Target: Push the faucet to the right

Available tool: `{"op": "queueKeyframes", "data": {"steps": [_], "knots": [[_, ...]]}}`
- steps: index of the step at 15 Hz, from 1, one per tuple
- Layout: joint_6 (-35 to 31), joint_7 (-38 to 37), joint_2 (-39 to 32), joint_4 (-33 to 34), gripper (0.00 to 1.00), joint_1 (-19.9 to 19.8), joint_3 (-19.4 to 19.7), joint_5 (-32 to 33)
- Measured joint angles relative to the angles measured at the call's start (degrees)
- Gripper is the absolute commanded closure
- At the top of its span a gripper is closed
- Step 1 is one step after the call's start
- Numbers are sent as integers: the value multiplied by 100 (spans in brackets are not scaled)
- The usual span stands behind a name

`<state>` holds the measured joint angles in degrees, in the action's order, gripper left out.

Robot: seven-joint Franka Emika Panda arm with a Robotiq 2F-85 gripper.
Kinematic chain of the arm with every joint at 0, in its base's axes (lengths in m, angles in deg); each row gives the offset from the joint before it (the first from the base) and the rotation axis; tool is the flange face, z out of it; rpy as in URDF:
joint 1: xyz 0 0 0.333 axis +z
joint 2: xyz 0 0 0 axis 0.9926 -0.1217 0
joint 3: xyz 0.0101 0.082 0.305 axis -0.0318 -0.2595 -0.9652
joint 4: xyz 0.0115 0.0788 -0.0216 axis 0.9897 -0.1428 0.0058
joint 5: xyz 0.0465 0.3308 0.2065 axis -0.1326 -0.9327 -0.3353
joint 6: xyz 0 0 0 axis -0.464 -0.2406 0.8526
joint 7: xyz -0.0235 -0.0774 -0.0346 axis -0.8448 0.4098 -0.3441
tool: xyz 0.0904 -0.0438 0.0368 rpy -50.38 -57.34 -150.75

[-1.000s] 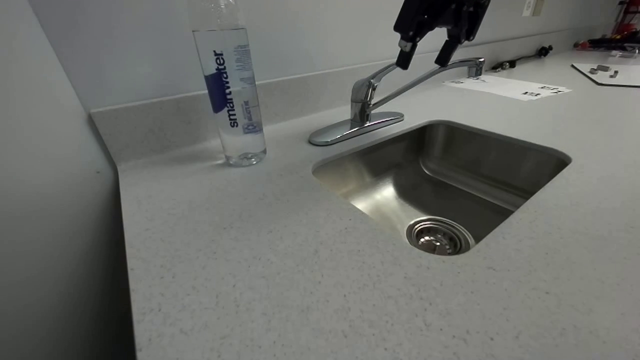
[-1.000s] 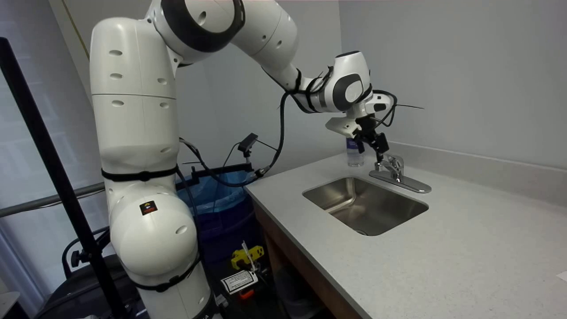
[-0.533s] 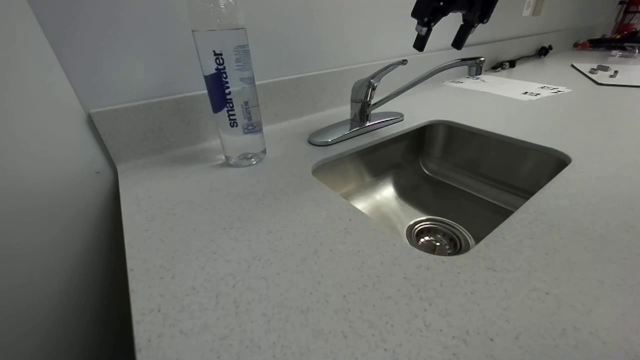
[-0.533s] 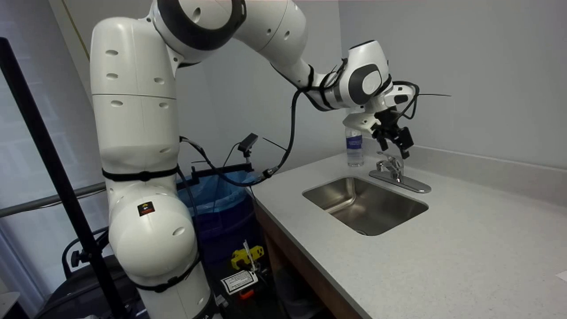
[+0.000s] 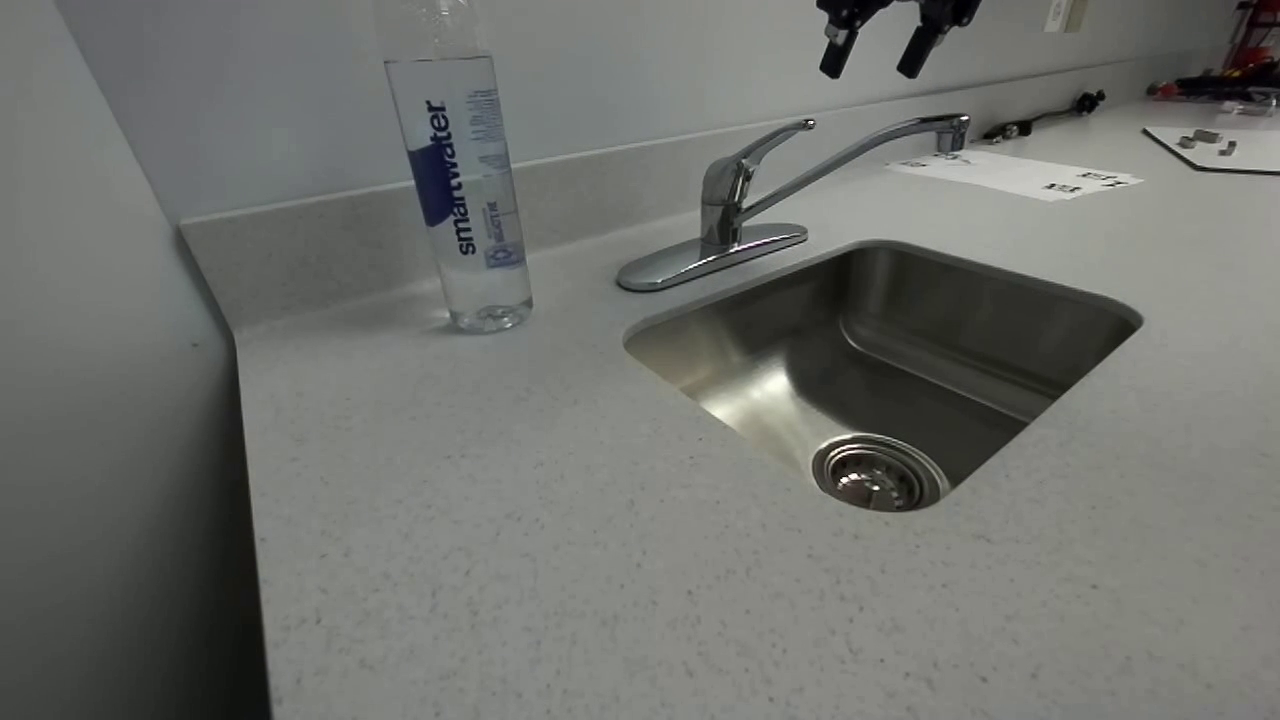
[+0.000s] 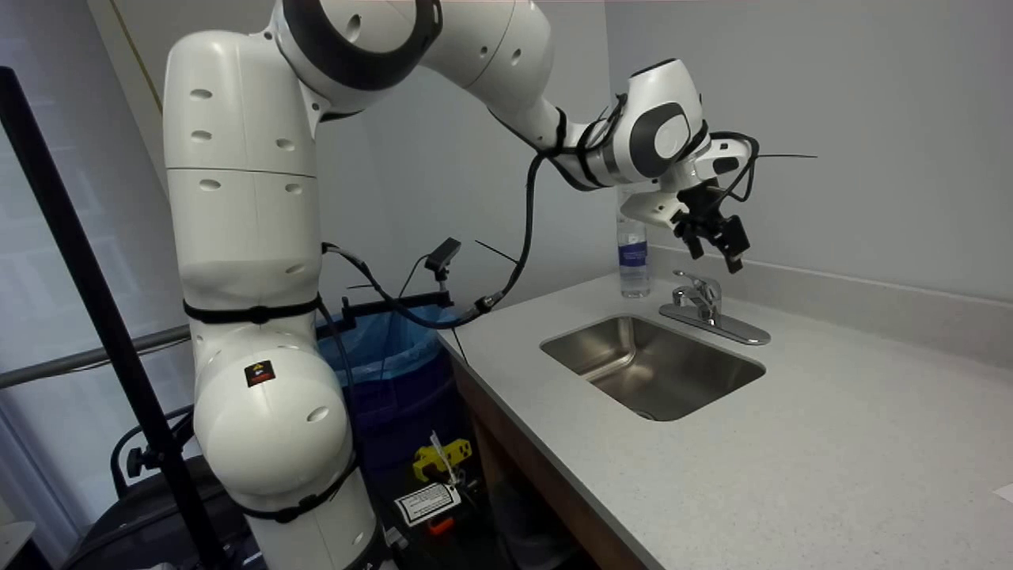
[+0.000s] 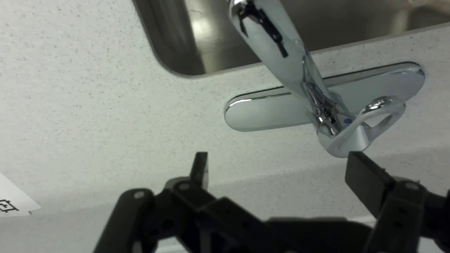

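Note:
The shiny steel faucet [image 5: 722, 210] stands on its oval base plate behind the sink, its slim spout reaching to the right and its lever handle [image 5: 775, 142] raised in an exterior view. The faucet also shows in an exterior view [image 6: 707, 305] and in the wrist view [image 7: 306, 84]. My gripper [image 5: 870, 72] is open and empty, above the faucet and apart from it; it also shows in an exterior view [image 6: 716, 262]. In the wrist view my gripper [image 7: 277, 154] has its fingers wide apart, and the right fingertip overlaps the edge of the handle's base in the picture.
A clear water bottle [image 5: 460, 200] with a blue label stands left of the faucet. The steel sink [image 5: 960, 300] opens in front of it. A backsplash [image 5: 590, 200] and wall run behind. A white printed paper [image 5: 1010, 175] lies beyond the spout.
My gripper has moved up and to the right in both exterior views, away from the faucet handle, then further up. Its fingers stay apart. The faucet looks unmoved.

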<state>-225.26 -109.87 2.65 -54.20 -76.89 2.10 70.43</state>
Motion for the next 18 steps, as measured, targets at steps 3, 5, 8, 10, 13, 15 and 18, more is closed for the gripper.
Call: {"op": "queueKeyframes", "data": {"steps": [3,5,8,10,13,15,18], "knots": [[-8,1,71,42,0,14,-151,-9],[-8,6,160,50,0,23,-257,-31],[-8,40,339,49,0,30,-418,-115],[-8,71,503,26,0,38,-514,-174],[-6,113,826,-108,0,44,-653,-290],[-6,122,1091,-281,0,47,-740,-359],[-6,123,1565,-642,0,50,-832,-433]]}}
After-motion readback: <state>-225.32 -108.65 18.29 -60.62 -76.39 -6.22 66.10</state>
